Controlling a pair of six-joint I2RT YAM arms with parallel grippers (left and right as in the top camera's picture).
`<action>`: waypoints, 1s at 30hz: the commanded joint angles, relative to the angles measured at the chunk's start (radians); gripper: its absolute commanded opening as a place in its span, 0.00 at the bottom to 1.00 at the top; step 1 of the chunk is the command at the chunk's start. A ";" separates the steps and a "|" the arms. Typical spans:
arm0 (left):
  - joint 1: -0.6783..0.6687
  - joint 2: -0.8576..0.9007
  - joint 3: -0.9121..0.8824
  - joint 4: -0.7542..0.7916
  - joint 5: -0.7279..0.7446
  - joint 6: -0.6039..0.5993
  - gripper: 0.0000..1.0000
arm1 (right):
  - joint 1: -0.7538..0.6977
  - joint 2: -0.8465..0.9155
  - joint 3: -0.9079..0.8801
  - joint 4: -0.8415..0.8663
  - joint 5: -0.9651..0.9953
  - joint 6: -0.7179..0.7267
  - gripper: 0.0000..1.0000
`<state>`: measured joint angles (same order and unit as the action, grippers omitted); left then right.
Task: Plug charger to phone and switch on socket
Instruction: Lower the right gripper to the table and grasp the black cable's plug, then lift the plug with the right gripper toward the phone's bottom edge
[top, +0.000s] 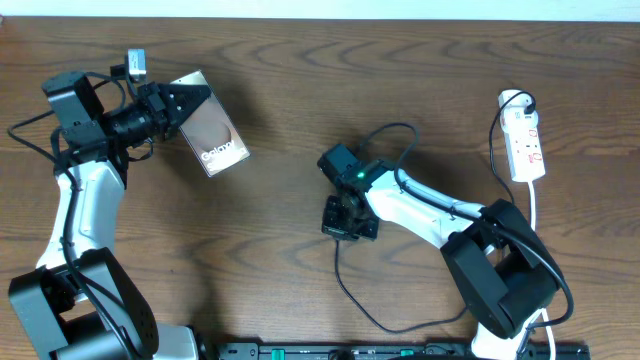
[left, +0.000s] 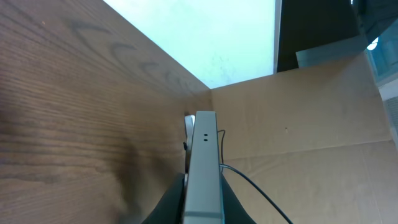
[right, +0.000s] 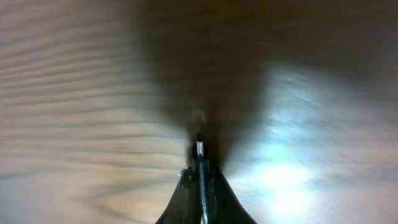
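Barely begun, I judge: the left gripper (top: 185, 103) pinches the phone (top: 215, 145) on edge at far left, the right gripper (top: 349, 218) pinches the charger (right: 200, 152) tip mid-bench, well apart and unplugged, and the socket (top: 525, 145) at far right awaits switching.

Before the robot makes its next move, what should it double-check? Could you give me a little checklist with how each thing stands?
1. Phone gripped by the left end effector: ok, clamped near one end.
2. Charger tip held in the right end effector: ok, the tip pokes out past the fingers.
3. Tip lined up with the phone: not ok, they are far apart and the tip points at the table.
4. Phone's port facing the charger: cannot tell.
5. Socket switched on: cannot tell; neither arm is near it.
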<state>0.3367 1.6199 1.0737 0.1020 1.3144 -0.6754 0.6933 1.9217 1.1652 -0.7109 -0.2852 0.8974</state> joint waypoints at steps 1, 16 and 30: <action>0.005 -0.019 0.010 0.005 0.035 0.014 0.07 | -0.026 0.039 -0.008 0.196 -0.341 -0.284 0.01; 0.005 -0.019 0.010 0.039 0.036 0.014 0.07 | -0.054 0.041 -0.008 0.619 -0.854 -0.683 0.01; 0.004 -0.019 0.010 0.064 0.036 0.013 0.07 | -0.146 0.205 -0.008 1.147 -1.177 -0.491 0.01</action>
<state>0.3367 1.6199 1.0737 0.1604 1.3155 -0.6724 0.5529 2.0727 1.1522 0.3630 -1.3399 0.3302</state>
